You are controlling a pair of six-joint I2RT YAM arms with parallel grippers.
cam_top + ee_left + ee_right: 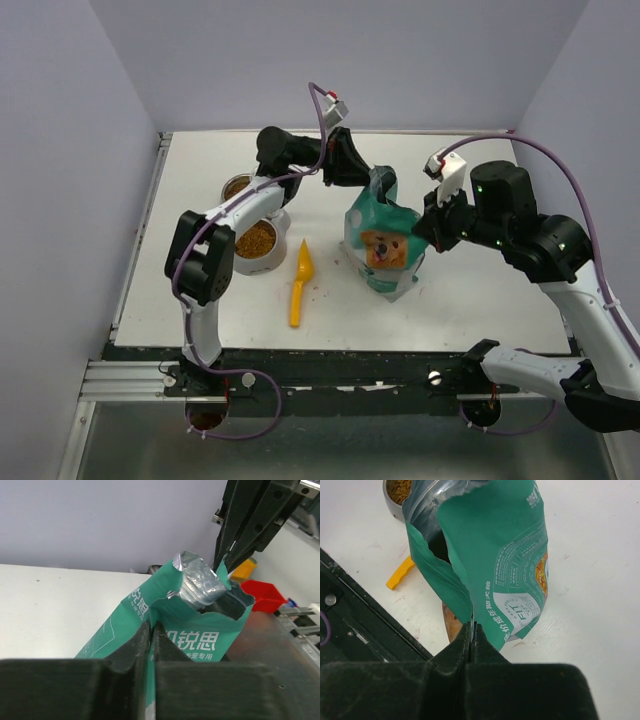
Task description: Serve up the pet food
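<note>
The pet food [256, 240] is brown kibble filling a metal bowl [262, 262] at the left; that kibble [400, 490] also shows at the top left of the right wrist view. A teal-and-white bag [385, 243] with a dog picture stands upright mid-table, its torn top open. My left gripper [372, 182] is shut on the bag's far top edge; in its own view the jaws [150, 627] pinch a fold of the bag [200, 642]. My right gripper [424, 226] is shut on the bag's right edge, with the bag [505, 555] clamped in the right gripper [471, 626].
A second metal bowl [238, 188] holding kibble sits behind the first. A yellow scoop [300, 283] lies on the table left of the bag, with a few stray pellets beside it. A red bin [262, 595] stands beyond the table. Walls enclose the table on three sides.
</note>
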